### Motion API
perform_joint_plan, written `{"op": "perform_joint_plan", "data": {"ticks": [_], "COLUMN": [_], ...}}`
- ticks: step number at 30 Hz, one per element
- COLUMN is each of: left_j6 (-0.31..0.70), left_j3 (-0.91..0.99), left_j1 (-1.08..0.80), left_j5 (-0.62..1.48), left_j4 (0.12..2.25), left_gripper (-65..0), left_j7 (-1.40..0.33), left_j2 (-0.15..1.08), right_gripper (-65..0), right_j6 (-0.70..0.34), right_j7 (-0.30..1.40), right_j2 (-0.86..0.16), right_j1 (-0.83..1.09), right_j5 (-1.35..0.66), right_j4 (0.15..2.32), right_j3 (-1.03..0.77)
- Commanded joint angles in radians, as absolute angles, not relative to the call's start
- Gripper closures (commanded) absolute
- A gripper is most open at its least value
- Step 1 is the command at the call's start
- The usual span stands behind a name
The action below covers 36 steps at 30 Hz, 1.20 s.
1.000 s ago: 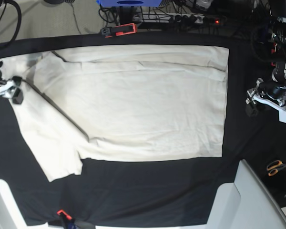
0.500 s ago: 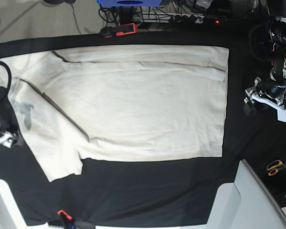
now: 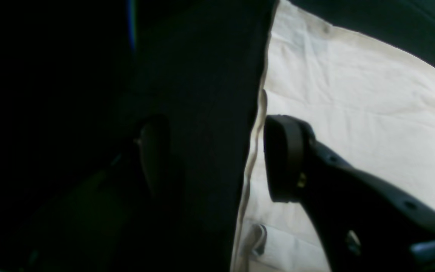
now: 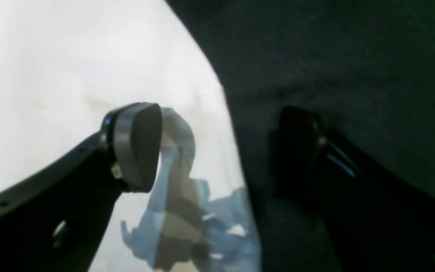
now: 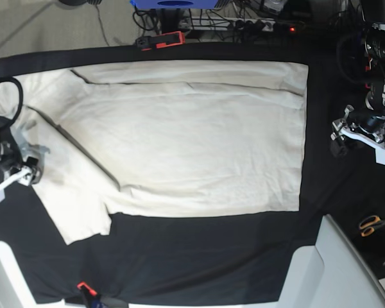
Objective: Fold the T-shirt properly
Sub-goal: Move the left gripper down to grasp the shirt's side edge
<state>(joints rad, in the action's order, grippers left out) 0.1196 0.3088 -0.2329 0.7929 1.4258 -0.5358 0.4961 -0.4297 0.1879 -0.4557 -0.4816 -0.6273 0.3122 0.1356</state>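
Black-draped desk [image 5: 199,256], T-shirt [image 5: 179,147] spread flat, barely folded, most folding left. Right claw [image 4: 217,147] gapes wide astride its left-edge hem; left claw [image 3: 213,158] parted, empty, beside the right hem.

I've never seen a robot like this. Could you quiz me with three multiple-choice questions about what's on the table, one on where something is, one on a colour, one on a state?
1. Where are the scissors?
A. on the T-shirt
B. off the shirt, at the base view's right edge
C. in a gripper

2. What colour is the table cloth?
A. black
B. red
C. cream

3. How is the right gripper?
A. shut on a sleeve
B. open, astride the shirt's edge
C. holding scissors

Answers: 1 B, they lie apart from the T-shirt at the far right. 2 A, dark cloth surrounds the cream shirt. 3 B, its fingers stand wide apart, one over shirt, one over cloth.
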Motion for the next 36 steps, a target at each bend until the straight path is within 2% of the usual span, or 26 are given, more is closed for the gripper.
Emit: {"op": "perform_joint_plan", "data": {"ticks": [1,9,14,17,36], "left_j6": [0.124,0.124,0.124,0.124,0.124], "left_j3": [0.318,0.318,0.318,0.318,0.309], "left_j1": [-0.223,-0.223,-0.223,-0.223,-0.191], "left_j5": [0.802,0.802,0.802,0.802,0.802], "left_j4": [1.44,1.431,1.431,1.431,1.425], "left_gripper": [-38.0,-38.0,-38.0,-38.0,-38.0], "left_j7": [-0.516,-0.516,-0.516,-0.516,-0.516], "left_j2": [0.518,0.518,0.518,0.518,0.513], "right_gripper": [-46.1,-45.8,-32.9,-29.4,-28.5], "right_j6": [-0.44,-0.466,-0.501,-0.501,-0.499], "right_j7": [0.197,0.209,0.234,0.234,0.186], "right_j2": [-0.467,-0.432,-0.42,-0.42,-0.43], "right_j1": [-0.501,-0.501,-0.501,-0.499,-0.521], "right_j5": [-0.631,-0.631,-0.631,-0.631,-0.633], "right_j4": [0.32,0.325,0.325,0.325,0.326], "right_j3": [0.136,0.137,0.136,0.131,0.133]}}
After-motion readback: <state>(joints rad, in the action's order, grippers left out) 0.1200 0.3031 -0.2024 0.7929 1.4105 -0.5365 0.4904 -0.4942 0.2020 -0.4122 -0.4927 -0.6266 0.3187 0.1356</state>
